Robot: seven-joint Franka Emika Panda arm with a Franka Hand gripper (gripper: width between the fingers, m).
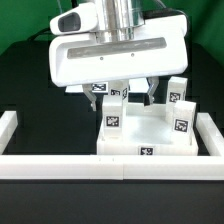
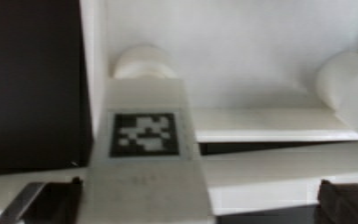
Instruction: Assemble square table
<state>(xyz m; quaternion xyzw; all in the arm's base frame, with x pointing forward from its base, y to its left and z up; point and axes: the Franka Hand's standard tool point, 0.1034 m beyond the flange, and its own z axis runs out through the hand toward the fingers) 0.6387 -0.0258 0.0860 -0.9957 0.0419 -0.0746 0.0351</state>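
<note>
Against the near border wall | square tabletop is sitting, several legs standing upright on it | gripper is hovering above, jaws apart, empty | assembly judged well advanced, remaining legs not confirmable.

tabletop: sits on the table at the middle of the exterior view, its 6 o'clock edge touching the front border wall.
legs: stand upright on the tabletop; near leg at its 9 o'clock corner, another leg at 3 o'clock, a third leg at 1 o'clock behind that one.
gripper: at 12 o'clock over the tabletop, directly above the near leg, which lies between the finger line.
side wall: at 9 o'clock, well apart from the tabletop.
wrist view: tagged leg lies between the two fingertips.
</note>
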